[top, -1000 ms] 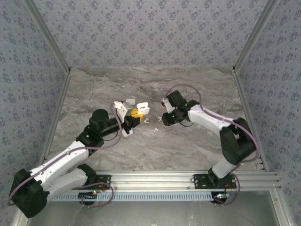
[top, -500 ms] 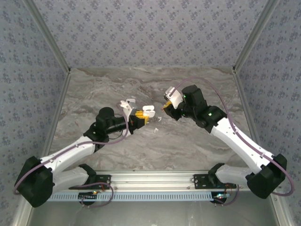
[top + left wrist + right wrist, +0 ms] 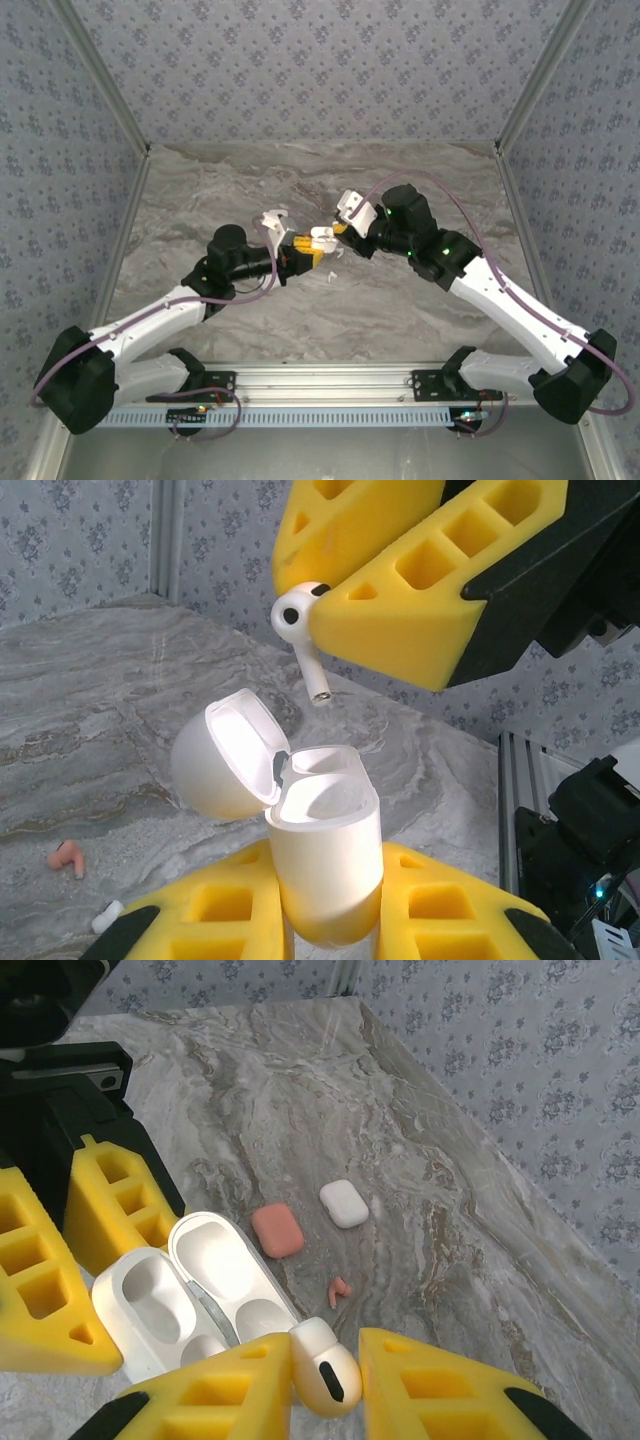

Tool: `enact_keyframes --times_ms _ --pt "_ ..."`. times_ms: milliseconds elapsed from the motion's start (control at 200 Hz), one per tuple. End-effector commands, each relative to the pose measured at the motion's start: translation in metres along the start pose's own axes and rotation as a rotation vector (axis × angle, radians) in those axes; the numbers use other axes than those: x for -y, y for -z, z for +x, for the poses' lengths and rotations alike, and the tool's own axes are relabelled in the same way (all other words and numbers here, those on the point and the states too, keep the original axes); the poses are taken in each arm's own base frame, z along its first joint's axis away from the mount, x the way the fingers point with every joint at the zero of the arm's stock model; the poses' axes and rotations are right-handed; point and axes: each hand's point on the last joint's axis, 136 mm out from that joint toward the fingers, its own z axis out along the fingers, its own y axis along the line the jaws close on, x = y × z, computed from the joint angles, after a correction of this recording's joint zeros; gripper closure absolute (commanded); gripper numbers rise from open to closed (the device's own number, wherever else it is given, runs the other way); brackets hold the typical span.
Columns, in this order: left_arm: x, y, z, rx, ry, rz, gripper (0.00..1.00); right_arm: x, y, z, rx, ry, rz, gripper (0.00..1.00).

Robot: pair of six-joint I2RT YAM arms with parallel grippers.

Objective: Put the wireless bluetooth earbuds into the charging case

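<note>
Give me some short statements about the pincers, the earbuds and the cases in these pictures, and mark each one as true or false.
1. The left pincer holds a white charging case with its lid open. True.
2. The right pincer is empty. False: it grips a white earbud.
3. The white earbud sits inside the white charging case. False: it hangs above the open case, apart from it.
4. A pink case and a small white case, both closed, lie near each other on the table. True.
5. A pink earbud lies inside the pink case. False: it lies on the table beside it.
</note>
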Motion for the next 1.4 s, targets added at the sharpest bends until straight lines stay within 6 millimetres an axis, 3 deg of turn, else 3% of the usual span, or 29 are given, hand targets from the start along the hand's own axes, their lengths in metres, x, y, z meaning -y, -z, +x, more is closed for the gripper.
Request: enact_keyframes --times_ms 0,705,1089,1239,1394 --pt "0.013 -0.001 -0.023 0.055 -0.037 0.046 1.00 -0.002 0.001 -0.012 0.031 0.030 -0.016 0.75" --pt "0.011 -0.002 -0.021 0.048 -0.038 0.033 1.00 -0.024 -0.005 0.020 -0.054 0.032 -0.102 0.74" --pt "0.013 -0.003 -0.022 0.049 -0.043 0.043 1.00 -0.038 -0.007 0.012 -0.025 -0.045 -0.220 0.68" --pt "0.013 -0.003 -0.022 0.050 -0.051 0.042 1.00 -0.029 -0.001 0.001 -0.011 -0.095 -0.223 0.57" --pt "0.006 -0.002 -0.022 0.058 -0.054 -0.007 1.00 0.001 0.020 -0.018 0.082 -0.193 -0.149 0.45"
